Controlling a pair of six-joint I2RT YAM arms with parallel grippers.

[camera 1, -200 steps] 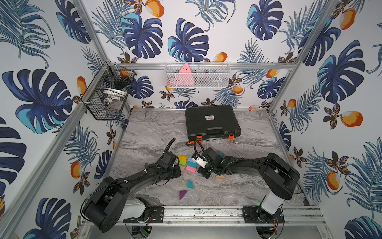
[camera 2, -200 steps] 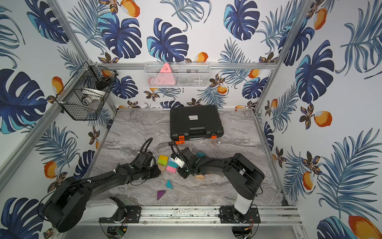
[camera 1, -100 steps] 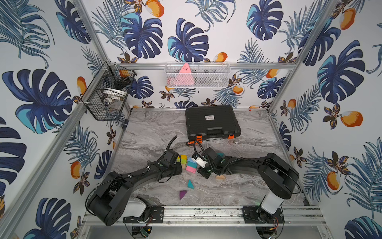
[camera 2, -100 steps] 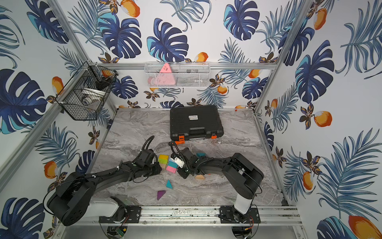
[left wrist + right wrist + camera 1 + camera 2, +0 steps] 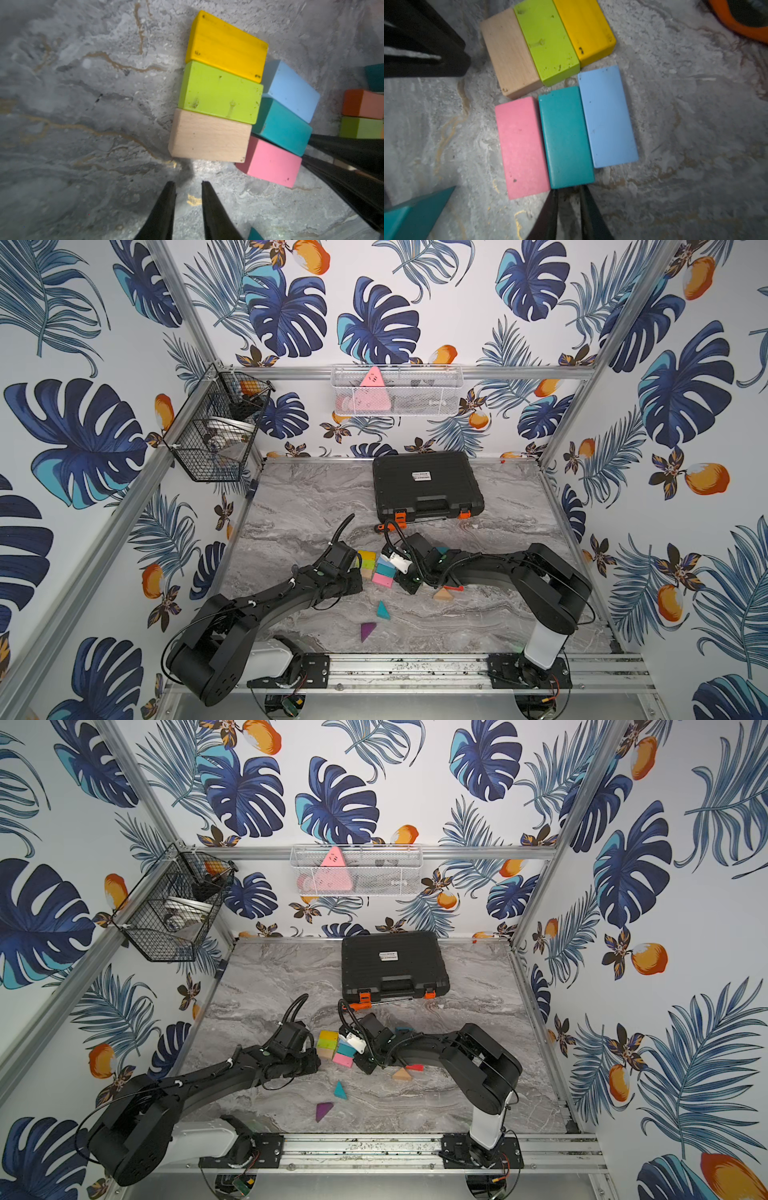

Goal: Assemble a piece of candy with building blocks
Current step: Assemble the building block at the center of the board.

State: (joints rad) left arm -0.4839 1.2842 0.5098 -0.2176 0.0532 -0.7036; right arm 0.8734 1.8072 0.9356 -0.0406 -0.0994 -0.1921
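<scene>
Six rectangular building blocks lie flat in two touching rows: yellow [image 5: 226, 45], green [image 5: 220, 95] and plain wood [image 5: 209, 138], then light blue [image 5: 607, 116], teal [image 5: 565, 137] and pink [image 5: 521, 147]. In both top views they sit mid-table [image 5: 374, 568] [image 5: 336, 1048] between the two arms. My left gripper [image 5: 188, 182] is part open and empty, a short way off the wood block's side. My right gripper [image 5: 568, 190] is part open and empty, its tips against the teal block's end. Loose blocks lie nearby: a teal triangle [image 5: 382, 610], a purple triangle [image 5: 367, 630], a wood triangle [image 5: 442, 594].
A black tool case [image 5: 426, 485] lies at the back, with an orange-handled screwdriver [image 5: 388, 526] in front of it. Orange [image 5: 362, 102] and green [image 5: 360, 127] blocks sit under the right arm. A black wire basket [image 5: 216, 427] and a white one [image 5: 397, 389] hang on the walls.
My left arm has shifted slightly, with its gripper staying beside the wood block. The right arm has also shifted slightly; the blocks have not visibly moved.
</scene>
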